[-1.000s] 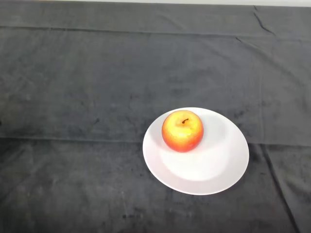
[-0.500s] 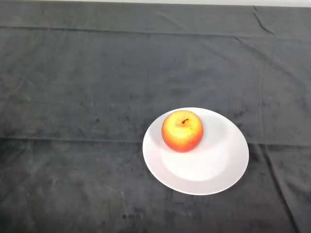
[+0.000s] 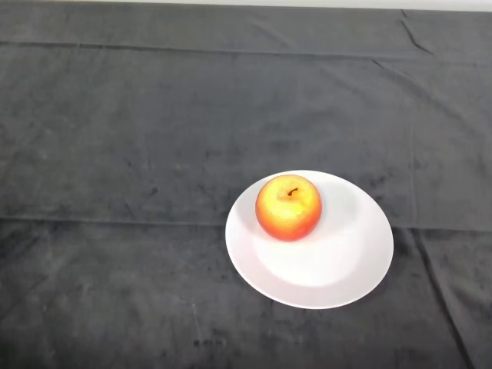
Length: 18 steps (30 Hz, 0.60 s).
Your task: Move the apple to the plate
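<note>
No part of the robot hand shows, so how far it is open cannot be told. The red-and-yellow apple (image 3: 289, 207) sits upright, stem up, on the white plate (image 3: 338, 269), resting on the plate's far-left part and inside its rim. The plate lies flat on the dark cloth (image 3: 138, 138) covering the surface, right of the middle and nearer the near edge than the far one. The cloth shows creases running across it.
</note>
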Each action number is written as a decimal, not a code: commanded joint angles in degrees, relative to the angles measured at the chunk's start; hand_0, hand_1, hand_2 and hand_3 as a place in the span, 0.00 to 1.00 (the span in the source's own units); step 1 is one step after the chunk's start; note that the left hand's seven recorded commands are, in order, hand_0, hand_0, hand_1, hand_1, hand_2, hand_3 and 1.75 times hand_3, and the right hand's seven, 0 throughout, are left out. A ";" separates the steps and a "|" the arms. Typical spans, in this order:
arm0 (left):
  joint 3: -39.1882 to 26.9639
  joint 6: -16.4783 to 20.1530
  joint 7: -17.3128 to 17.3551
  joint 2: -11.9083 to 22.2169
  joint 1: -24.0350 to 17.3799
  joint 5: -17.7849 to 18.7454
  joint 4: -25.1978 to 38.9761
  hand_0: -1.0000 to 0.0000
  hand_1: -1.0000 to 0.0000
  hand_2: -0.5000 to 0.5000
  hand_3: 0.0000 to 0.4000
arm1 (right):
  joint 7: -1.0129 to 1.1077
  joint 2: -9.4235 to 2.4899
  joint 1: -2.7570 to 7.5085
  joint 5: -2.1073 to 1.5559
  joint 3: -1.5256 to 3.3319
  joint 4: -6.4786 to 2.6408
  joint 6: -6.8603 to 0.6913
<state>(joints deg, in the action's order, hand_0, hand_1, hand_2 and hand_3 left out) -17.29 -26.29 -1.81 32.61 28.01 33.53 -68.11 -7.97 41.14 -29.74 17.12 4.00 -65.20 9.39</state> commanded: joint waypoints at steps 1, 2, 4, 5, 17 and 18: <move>-1.62 0.95 -0.38 1.68 -0.92 -0.79 0.12 1.00 1.00 0.50 0.00 | 1.18 -2.03 4.55 1.50 1.55 -1.92 -0.49; -1.81 1.02 -0.40 1.64 -0.91 -0.87 0.24 1.00 1.00 0.50 0.00 | 1.18 -2.03 4.55 1.49 1.55 -1.92 -0.49; -2.17 1.12 -0.41 1.55 -0.92 -1.02 0.46 1.00 1.00 0.50 0.00 | 1.18 -2.03 4.55 1.49 1.55 -1.91 -0.49; -2.41 1.17 -0.38 1.50 -0.98 -1.10 0.59 1.00 1.00 0.50 0.00 | 1.18 -2.03 4.56 1.49 1.55 -1.90 -0.50; -4.85 2.47 -0.10 1.30 -0.42 -1.63 1.68 1.00 1.00 0.50 0.00 | 1.19 -2.03 4.59 1.48 1.54 -1.83 -0.53; -5.04 2.51 -0.03 1.30 -0.36 -1.68 1.79 1.00 1.00 0.50 0.00 | 1.19 -2.03 4.59 1.48 1.54 -1.82 -0.54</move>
<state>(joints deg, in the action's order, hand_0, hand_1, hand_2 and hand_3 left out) -21.72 -24.52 -1.84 32.61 28.01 33.19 -67.90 -7.97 41.12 -29.74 17.13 4.03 -65.20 9.38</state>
